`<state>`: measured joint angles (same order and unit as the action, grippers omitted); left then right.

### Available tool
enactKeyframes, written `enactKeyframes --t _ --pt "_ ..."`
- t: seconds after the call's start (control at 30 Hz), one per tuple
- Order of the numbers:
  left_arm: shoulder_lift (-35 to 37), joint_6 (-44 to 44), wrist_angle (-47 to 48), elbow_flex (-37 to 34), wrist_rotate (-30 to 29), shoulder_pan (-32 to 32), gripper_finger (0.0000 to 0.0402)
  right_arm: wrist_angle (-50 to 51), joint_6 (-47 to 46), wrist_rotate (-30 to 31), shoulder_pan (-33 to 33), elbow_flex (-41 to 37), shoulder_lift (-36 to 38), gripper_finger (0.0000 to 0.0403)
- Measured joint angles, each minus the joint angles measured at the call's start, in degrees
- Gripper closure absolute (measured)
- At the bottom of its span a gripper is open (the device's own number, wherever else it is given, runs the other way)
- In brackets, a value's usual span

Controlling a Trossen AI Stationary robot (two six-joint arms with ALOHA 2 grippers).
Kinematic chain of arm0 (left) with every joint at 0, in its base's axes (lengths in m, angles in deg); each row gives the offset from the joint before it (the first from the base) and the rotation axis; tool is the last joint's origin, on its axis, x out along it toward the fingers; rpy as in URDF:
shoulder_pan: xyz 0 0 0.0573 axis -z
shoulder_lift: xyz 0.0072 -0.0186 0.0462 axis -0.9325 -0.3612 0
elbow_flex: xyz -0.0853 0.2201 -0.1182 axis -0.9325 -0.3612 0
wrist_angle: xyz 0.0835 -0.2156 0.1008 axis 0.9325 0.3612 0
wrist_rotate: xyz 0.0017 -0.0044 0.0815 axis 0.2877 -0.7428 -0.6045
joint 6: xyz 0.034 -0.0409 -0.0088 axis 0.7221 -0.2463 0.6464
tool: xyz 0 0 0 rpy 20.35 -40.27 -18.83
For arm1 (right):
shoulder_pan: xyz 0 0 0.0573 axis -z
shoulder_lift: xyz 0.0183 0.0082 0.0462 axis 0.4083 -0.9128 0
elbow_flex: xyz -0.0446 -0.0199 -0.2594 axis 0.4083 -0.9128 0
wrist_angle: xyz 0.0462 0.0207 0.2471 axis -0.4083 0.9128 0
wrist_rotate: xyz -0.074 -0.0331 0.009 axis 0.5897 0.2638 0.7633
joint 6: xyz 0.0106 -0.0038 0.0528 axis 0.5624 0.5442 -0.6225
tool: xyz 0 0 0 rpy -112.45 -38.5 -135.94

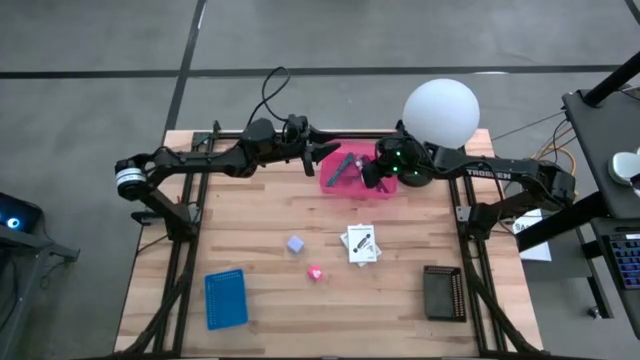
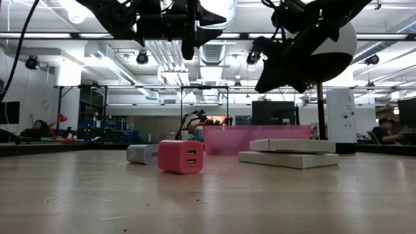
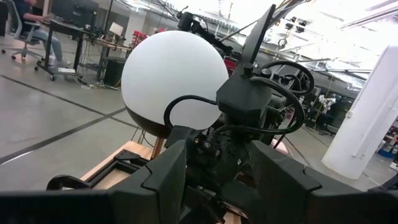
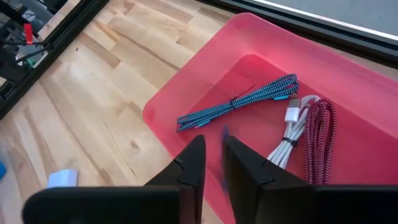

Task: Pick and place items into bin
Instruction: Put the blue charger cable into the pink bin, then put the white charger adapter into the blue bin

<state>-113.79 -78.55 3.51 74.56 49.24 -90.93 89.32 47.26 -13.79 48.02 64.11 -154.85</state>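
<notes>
The pink bin point(image 1: 333, 184) stands at the table's far middle. It holds a teal braided cord point(image 4: 239, 101), a white cable point(image 4: 292, 134) and a dark red cord point(image 4: 320, 140). My right gripper point(image 4: 211, 165) hangs over the bin's near edge, pointing down at a slant. Its fingers are a narrow gap apart, with a blurred bluish sliver point(image 4: 223, 135) at that gap. My left gripper point(image 3: 217, 186) is open and holds nothing, high over the bin's left side point(image 1: 312, 156). A lavender cube point(image 1: 295, 243), a pink piece point(image 1: 315, 272) and two stacked flat white boxes point(image 1: 361, 243) lie on the table nearer the front. My right gripper has the bluish sliver point(image 4: 223, 135) right at its fingertips. The sliver is too blurred to tell whether the fingers touch it.
A white globe point(image 1: 440, 112) on a stand rises at the far right, close behind my right arm. A blue flat piece point(image 1: 226, 298) lies near the front left and an open black basket point(image 1: 443, 292) near the front right. Bare wood lies between them.
</notes>
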Motion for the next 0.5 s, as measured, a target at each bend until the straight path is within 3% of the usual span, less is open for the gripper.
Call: enactKeyframes --t 0.33,0.5 --pt "0.0 -0.04 0.2 0.0 0.09 0.0 0.024 0.01 0.0 -0.03 0.0 0.0 0.0 0.0308" --pt "0.0 -1.22 3.78 0.0 8.03 0.01 0.024 0.01 0.0 -0.08 0.0 0.0 0.0 0.029"
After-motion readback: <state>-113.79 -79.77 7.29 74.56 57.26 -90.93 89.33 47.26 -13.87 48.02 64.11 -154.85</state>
